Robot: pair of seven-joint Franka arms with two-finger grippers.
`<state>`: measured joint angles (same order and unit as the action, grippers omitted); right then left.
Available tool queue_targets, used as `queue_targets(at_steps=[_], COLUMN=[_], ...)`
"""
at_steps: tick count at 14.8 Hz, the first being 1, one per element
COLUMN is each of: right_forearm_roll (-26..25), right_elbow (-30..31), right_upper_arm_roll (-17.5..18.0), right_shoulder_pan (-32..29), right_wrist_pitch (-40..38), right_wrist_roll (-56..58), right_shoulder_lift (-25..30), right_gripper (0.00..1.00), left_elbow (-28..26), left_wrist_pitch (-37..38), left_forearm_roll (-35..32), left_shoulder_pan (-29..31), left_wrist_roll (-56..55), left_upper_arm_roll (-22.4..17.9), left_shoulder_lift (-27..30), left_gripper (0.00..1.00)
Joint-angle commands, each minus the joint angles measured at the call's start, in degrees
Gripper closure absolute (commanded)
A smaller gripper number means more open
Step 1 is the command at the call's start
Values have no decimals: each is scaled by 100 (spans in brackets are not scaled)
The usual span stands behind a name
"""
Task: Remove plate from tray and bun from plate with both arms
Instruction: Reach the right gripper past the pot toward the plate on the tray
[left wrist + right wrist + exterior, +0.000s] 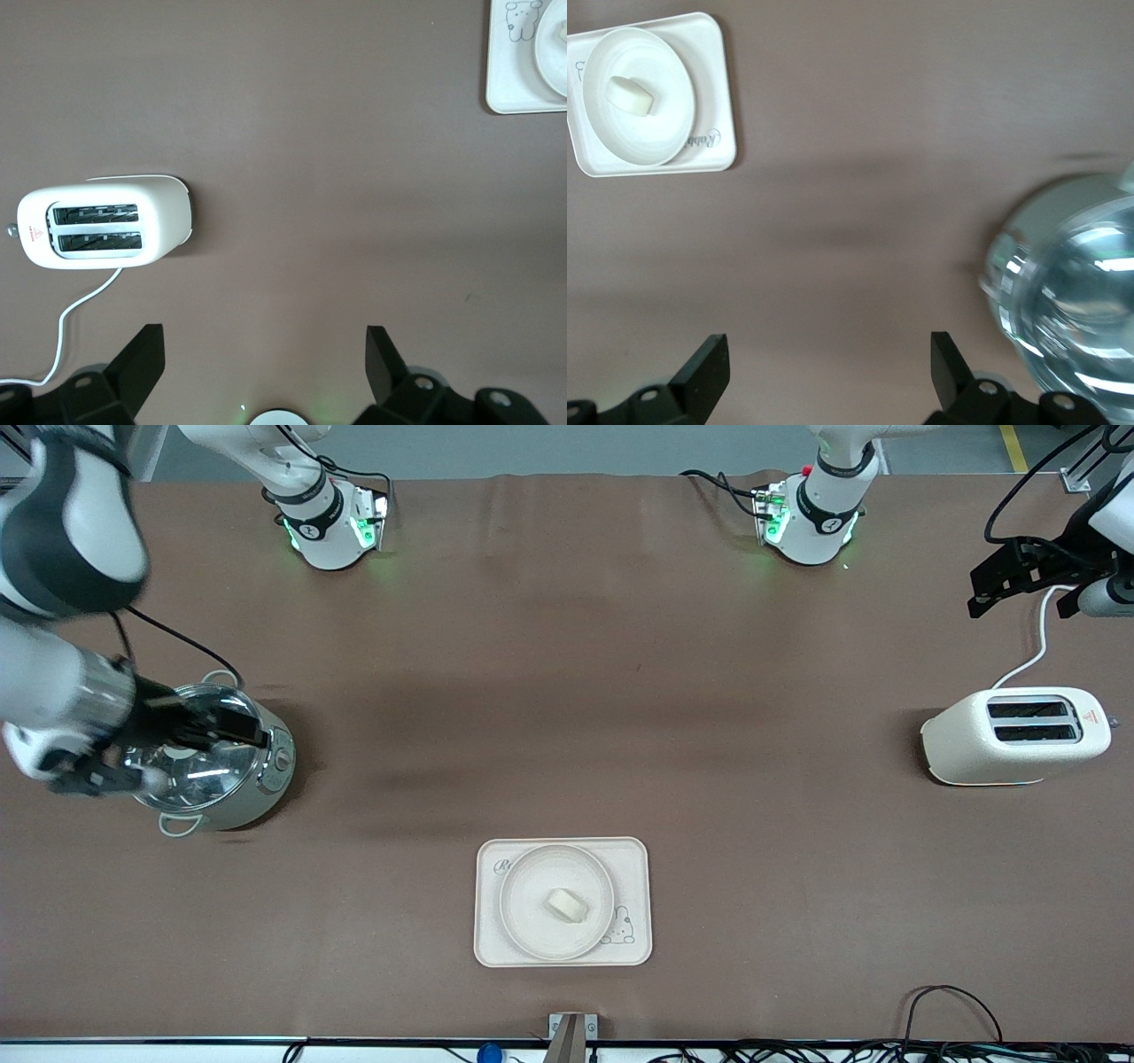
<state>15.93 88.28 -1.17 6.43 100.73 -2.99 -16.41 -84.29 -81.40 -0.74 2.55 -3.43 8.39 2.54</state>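
The small pale oblong bun (pixel 568 904) lies in the round cream-white plate (pixel 523 917), which sits on the rectangular cream tray (pixel 633 859) near the brown tabletop's (pixel 567 691) camera-side edge, with bare cloth all around. The left gripper (pixel 1028 589) hangs wide open and empty over the left arm's end above the white two-slot toaster (pixel 1014 737). The right gripper (pixel 146 757), also spread empty, hovers over the glass-lidded steel pot (pixel 239 779) at the right arm's end.
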Motion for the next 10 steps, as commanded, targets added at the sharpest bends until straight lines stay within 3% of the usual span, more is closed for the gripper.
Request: queue_targets(at_steps=[1,4,10], right_forearm_roll=[488,1017,1017], right_elbow=[-109,-397,-1865], right_upper_arm_roll=[-24,-24,-33], right_shoulder_pan=[463,867,1764], right_wrist_pitch=[682,1518,2652], right_wrist_roll=[-70,-666,-2197], right_shoulder_lift=[-633,-1555,-3253], right_gripper=[0,0,0], left_elbow=[159,159,168], left_wrist_pitch=[1,-16,-17], left_forearm_roll=[-58,-58,-41], left_shoulder_pan=[-17,-26,9], left_wrist_roll=[79,79,79], left_upper_arm_roll=[5,13,5], left_shoulder_lift=[-104,-183,-175], left_gripper=[0,0,0])
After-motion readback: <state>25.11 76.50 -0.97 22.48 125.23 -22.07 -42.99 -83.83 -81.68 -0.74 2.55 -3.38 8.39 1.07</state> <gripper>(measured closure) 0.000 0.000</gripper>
